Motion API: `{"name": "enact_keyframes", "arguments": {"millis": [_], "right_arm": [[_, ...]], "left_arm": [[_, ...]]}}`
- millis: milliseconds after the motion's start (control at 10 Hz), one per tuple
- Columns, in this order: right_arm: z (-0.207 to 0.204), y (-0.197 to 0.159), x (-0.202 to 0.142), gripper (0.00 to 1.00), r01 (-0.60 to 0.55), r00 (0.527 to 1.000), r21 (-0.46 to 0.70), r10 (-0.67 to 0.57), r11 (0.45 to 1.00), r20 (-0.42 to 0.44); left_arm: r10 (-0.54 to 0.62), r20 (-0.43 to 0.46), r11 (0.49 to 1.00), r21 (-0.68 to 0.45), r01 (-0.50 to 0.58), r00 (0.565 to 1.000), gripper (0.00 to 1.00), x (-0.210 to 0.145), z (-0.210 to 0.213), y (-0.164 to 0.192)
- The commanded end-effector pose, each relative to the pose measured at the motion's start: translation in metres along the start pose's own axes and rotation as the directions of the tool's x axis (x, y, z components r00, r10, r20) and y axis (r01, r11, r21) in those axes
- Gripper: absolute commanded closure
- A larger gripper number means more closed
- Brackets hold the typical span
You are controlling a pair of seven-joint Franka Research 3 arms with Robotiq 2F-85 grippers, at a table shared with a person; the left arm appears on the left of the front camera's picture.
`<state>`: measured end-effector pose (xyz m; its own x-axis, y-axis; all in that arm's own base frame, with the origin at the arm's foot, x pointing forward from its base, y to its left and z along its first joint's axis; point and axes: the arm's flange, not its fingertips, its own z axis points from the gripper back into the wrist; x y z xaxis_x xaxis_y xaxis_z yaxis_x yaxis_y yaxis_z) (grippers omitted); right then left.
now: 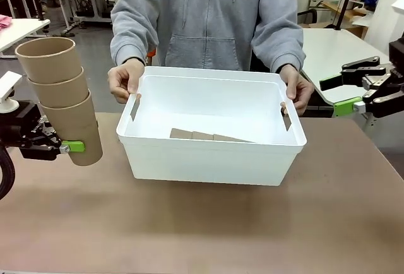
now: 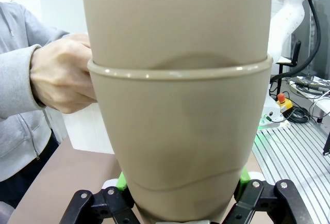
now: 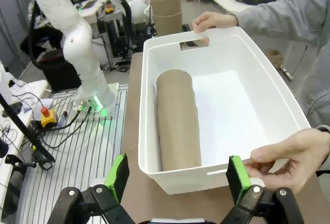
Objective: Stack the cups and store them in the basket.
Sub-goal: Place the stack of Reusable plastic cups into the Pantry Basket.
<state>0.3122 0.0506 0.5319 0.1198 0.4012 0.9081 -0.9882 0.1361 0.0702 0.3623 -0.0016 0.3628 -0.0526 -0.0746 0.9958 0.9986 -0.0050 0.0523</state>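
My left gripper is shut on the bottom cup of an upright stack of three tan cups, held above the table left of the basket. In the left wrist view that stack stands close up between the green pads. The white basket is held up above the middle of the table, and a person's hands grip both of its short ends. Another nested stack of cups lies on its side inside the basket. At the basket's right end my right gripper hangs open and empty, its jaws clear of that end.
The person in a grey hoodie stands at the far side, one hand on the basket's end nearest my right gripper. Bare brown table lies in front of the basket. A white table stands behind at the right.
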Motion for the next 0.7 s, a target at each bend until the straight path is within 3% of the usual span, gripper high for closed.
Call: {"name": "enact_keyframes", "arguments": {"millis": [0, 600], "right_arm": [[-0.0003, 0.0006, 0.0019, 0.00, -0.014, 0.999, 0.002, 0.014, 1.000, 0.029], [-0.0003, 0.0006, 0.0019, 0.00, -0.014, 0.999, 0.002, 0.014, 1.000, 0.029]], "left_arm": [[-0.005, 0.008, 1.000, 0.000, 0.005, 1.000, 0.17, 0.0046, 0.0018, -0.0010], [-0.005, 0.008, 1.000, 0.000, 0.005, 1.000, 0.17, 0.0046, 0.0018, -0.0010]]}}
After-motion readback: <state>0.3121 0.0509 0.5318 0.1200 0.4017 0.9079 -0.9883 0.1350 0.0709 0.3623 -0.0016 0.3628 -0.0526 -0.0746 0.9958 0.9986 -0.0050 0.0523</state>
